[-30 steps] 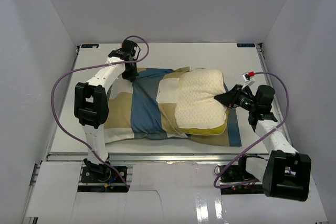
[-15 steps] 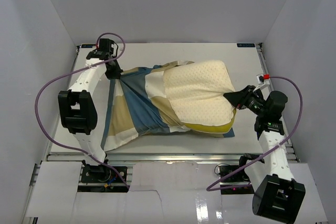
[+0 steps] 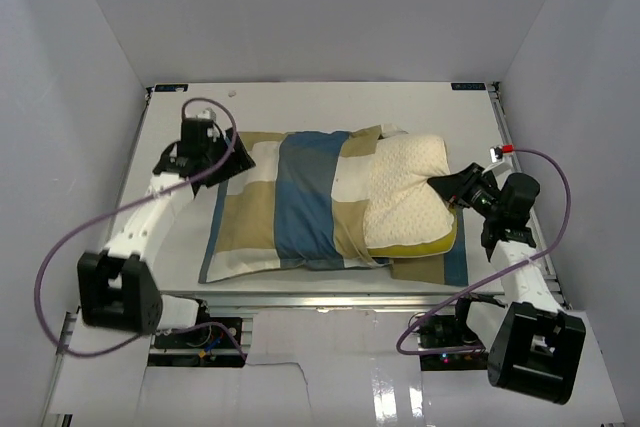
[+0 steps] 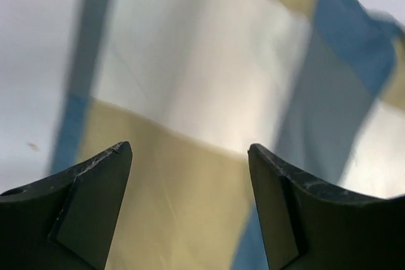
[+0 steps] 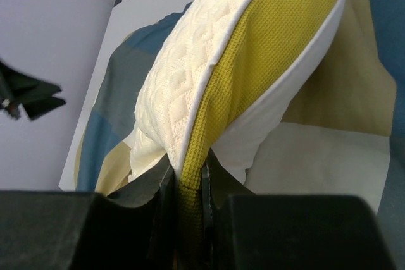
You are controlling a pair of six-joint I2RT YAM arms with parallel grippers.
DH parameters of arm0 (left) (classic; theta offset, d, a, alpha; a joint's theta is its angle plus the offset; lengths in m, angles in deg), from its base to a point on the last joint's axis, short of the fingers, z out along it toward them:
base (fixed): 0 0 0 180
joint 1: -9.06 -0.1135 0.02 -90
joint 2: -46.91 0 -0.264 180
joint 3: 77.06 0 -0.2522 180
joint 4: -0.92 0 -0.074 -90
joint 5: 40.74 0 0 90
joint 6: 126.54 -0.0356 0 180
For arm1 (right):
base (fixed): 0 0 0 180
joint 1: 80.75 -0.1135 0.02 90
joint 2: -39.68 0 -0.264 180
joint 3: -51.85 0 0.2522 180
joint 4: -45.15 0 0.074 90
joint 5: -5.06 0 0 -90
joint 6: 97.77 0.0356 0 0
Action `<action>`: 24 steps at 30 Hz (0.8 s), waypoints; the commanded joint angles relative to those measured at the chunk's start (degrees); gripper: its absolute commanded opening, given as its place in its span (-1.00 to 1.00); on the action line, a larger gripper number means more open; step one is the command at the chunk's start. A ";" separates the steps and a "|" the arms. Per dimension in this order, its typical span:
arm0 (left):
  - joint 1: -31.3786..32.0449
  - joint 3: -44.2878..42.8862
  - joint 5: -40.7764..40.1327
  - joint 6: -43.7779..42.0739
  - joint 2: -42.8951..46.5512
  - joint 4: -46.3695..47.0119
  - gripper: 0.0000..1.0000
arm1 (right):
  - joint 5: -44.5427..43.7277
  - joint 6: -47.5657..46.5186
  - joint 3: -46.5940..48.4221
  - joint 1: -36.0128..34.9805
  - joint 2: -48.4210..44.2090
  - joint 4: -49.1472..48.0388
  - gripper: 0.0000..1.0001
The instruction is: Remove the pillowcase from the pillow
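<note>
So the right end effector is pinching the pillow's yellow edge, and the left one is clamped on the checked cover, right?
Not quite. The left end effector is open and grips nothing; the left wrist view shows the pillowcase beyond its spread jaws. The right end effector does pinch the yellow edge of the pillow.

No legible text, brand or number in any view. Small blue sticker (image 3: pixel 171 88) at the counter's (image 3: pixel 330 107) 11 o'clock corner, another (image 3: pixel 466 85) at 1 o'clock, both too small to read. Red-and-white tag (image 3: pixel 500 150) at 3 o'clock, unreadable too.
</note>
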State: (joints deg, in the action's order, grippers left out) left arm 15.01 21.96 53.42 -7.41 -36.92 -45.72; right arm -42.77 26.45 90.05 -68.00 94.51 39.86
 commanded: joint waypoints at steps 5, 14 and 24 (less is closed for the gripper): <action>19.76 26.76 -1.88 13.22 27.29 15.82 0.74 | -9.20 4.10 3.15 -3.88 8.98 -7.40 -0.85; 41.57 34.71 -9.16 17.80 27.86 20.49 0.70 | -13.52 7.18 2.19 -5.19 10.21 -7.93 -0.85; 59.08 23.46 -26.92 20.44 5.19 19.09 0.68 | -12.82 8.32 -0.28 -7.92 7.05 -8.29 -0.85</action>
State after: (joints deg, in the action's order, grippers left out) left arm 72.58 48.93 31.98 10.55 -27.80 -26.40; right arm -55.68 33.25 90.08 -75.21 104.21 34.83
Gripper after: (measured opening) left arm 0.844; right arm 0.201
